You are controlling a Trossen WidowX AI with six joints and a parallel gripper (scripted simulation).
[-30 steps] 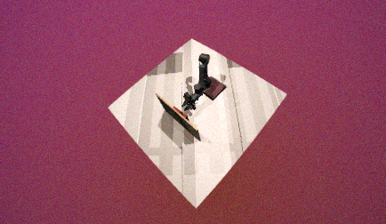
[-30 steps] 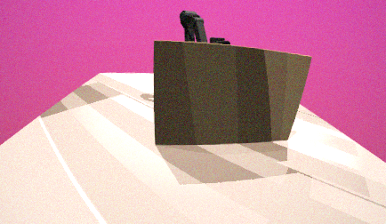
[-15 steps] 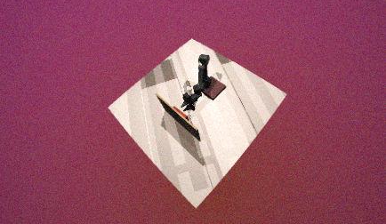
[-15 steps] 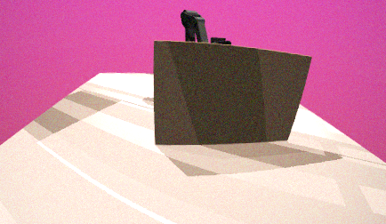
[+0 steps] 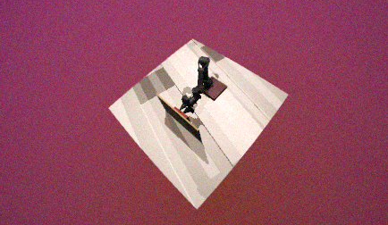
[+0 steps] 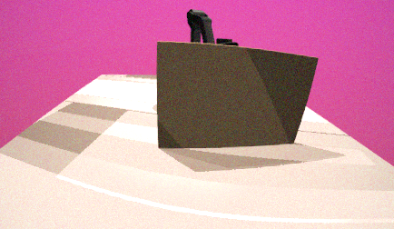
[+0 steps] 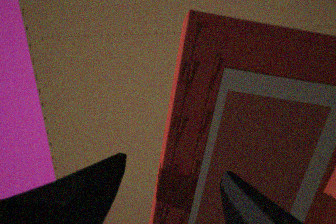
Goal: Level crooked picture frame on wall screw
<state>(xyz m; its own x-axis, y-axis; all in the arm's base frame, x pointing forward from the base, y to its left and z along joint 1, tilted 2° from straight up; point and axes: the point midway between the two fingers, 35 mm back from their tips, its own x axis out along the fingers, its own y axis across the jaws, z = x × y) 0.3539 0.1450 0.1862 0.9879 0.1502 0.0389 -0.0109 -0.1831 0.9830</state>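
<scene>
The picture frame [image 5: 181, 112] [image 7: 270, 45] hangs on the near face of the wall panel [image 5: 173, 114] [image 6: 218, 95] [image 7: 115, 75]. In the wrist view it has a dark red border and a grey inner band, and looks tilted, its top edge sloping down to the right. The frame's right part is cut off there. The screw and the notched strip are not visible. My gripper [image 5: 188, 111] [image 7: 173, 169] is open and holds nothing. In the wrist view the frame's left edge shows between the fingertips, the right finger overlapping its face. Depth to the frame cannot be told.
The panel stands upright on the pale, striped floor [image 5: 241, 116] [image 6: 113, 182] and hides the frame in the exterior view. The arm [image 5: 204, 73] [image 6: 201, 27] rises from a dark red base plate [image 5: 216, 89]. The panel's left edge shows in the wrist view.
</scene>
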